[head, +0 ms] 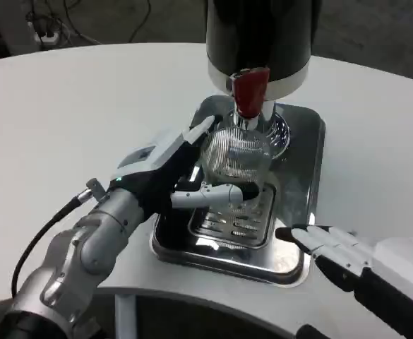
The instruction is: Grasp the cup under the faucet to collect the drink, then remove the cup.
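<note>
1. One clear ribbed cup (236, 152) stood upright, long axis vertical, mouth pointing up at the faucet (249, 121) right above it. Glassy walls with fine vertical ridges, rounded body.

2. It sat on the drip tray, at the back of the slotted grille (236, 220), directly below the spout.

3. Left hand (171, 173) was at it! White back and black underside, open around the cup's left side: one finger (200, 131) reached up along the far wall, another finger (220, 192) stretched across the front near the base. Fingers were spread about the cup, not holding it.

4. Silver left forearm (86, 247) ran in from the lower left, jointed metal, with a black cable (40, 236) looping off it.

5. Red tap lever (250, 90) sat above the chrome faucet, a blunt glossy block, mounted on the dispenser (259, 35), a black cylinder with a white band at its foot.

6. Drip tray: polished steel, rectangular with rounded corners, mirror-bright.

7. Right hand (330, 247) lay low at the tray's front right corner, fingers stretched out flat and apart toward the left, holding nothing, fingertips just over the tray's rim.

8. Round white table (86, 106), smooth and matte, carried the lot.
</note>
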### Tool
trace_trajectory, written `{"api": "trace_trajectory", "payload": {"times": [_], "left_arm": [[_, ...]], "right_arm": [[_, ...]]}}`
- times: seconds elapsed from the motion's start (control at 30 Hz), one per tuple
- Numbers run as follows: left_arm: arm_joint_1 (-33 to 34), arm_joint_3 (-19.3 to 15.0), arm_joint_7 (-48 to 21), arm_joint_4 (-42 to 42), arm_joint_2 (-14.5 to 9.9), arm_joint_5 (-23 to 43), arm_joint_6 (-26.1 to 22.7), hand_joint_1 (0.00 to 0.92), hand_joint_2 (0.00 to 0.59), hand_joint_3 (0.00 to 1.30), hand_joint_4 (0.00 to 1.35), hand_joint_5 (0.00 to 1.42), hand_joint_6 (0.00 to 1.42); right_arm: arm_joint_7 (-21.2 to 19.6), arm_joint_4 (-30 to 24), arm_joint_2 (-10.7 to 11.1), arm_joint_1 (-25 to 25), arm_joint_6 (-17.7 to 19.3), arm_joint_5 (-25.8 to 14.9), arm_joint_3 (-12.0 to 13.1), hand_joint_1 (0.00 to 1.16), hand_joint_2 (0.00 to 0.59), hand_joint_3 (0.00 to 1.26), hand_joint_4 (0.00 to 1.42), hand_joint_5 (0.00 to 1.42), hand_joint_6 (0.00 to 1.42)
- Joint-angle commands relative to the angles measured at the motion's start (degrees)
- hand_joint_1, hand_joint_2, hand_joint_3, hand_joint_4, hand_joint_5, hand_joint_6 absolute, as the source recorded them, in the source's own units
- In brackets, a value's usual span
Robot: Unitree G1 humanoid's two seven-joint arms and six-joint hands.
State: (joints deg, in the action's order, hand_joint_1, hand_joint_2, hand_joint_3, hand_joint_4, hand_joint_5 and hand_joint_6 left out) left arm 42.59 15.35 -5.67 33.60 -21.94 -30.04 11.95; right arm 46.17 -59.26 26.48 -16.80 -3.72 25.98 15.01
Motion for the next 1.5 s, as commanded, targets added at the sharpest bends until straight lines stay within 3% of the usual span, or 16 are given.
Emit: {"api": "trace_trajectory", "payload": {"times": [0.03,0.37,0.6,0.93,1.1,1.37,1.5], "left_arm": [[-0.9,0.6,-2.5,-1.4,-1.4,0.0,-0.9,0.115,0.0,0.0,0.0,0.0,0.0],[-3.4,-0.3,-8.6,-6.8,-4.0,1.9,-1.9,0.112,0.0,0.0,0.0,0.0,0.0],[-8.3,-3.1,-12.2,-17.9,-6.0,3.5,-7.9,0.119,0.0,0.0,0.0,0.0,0.0],[-18.1,-12.3,-15.4,-40.6,-8.6,8.0,-18.0,0.074,0.0,0.0,0.0,0.0,0.0],[-20.1,-19.4,-12.2,-53.7,-4.4,15.4,-19.7,0.061,0.0,0.0,0.0,0.0,0.0],[-19.3,-22.4,-11.8,-60.0,1.7,26.6,-21.9,0.073,0.005,0.0,0.0,0.0,0.0],[-19.5,-21.7,-13.7,-60.7,2.1,32.9,-22.9,0.081,0.015,0.0,0.0,0.0,0.0]], "right_arm": [[-0.8,-0.7,0.3,-0.5,-0.1,-0.4,0.2,0.47,0.458,0.03,0.0,0.0,0.0],[-1.1,-0.7,0.4,-0.2,-0.2,-0.7,0.0,0.47,0.462,0.03,0.0,0.0,0.0],[-1.4,-0.7,0.3,-0.2,-0.4,-0.5,-0.5,0.47,0.462,0.03,0.0,0.0,0.0],[-2.0,-0.7,0.6,-0.3,-1.3,0.0,-1.3,0.47,0.462,0.03,0.0,0.0,0.0],[-2.3,-0.7,0.9,-0.2,-1.6,0.2,-1.7,0.47,0.462,0.03,0.0,0.0,0.0],[-2.8,-0.7,0.7,-0.7,-1.4,0.3,-1.8,0.47,0.462,0.03,0.0,0.0,0.0],[-3.0,-0.7,0.7,-1.2,-1.1,0.0,-1.3,0.47,0.462,0.03,0.0,0.0,0.0]]}}
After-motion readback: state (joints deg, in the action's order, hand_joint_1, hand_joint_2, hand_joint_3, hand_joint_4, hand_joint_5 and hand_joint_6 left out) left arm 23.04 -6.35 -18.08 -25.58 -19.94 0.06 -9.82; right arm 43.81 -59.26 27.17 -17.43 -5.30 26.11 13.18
